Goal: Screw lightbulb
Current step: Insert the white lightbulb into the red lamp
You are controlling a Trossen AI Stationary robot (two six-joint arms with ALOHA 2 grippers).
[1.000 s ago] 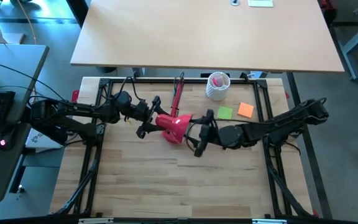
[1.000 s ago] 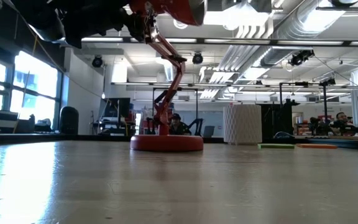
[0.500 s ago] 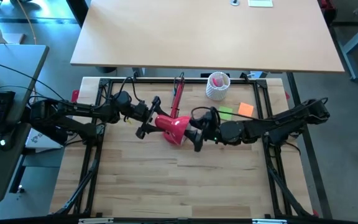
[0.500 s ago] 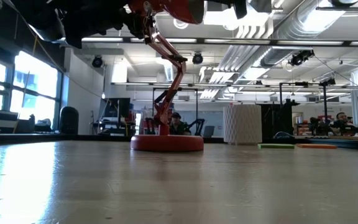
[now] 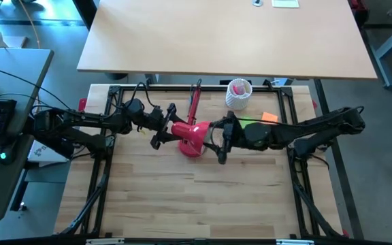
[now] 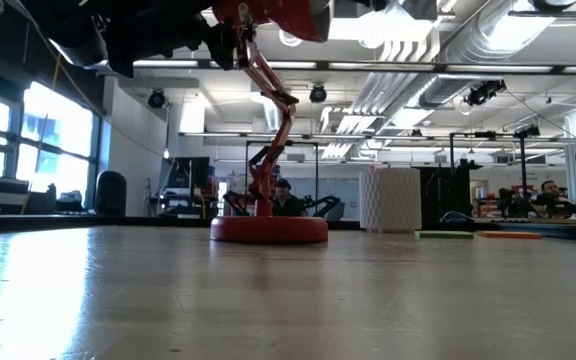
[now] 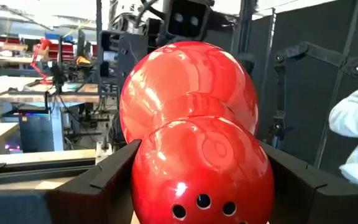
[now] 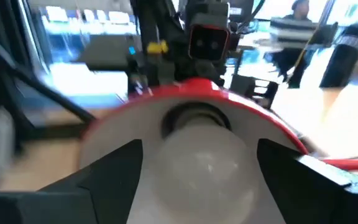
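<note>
Now left claw clamps red lamp shade; right claw spread around lightbulb.

One red desk lamp, one small white pear-shaped lightbulb, one white perforated cup beside two paper squares: one green, one orange.

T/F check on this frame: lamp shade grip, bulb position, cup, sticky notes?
1. The left gripper clamps the red lamp shade. True.
2. The lightbulb lies on the table. False: it sits in the shade's mouth, between the right gripper fingers.
3. The white perforated cup has tipped over. False: it stands upright.
4. The lamp's base rests on the table. True.
</note>
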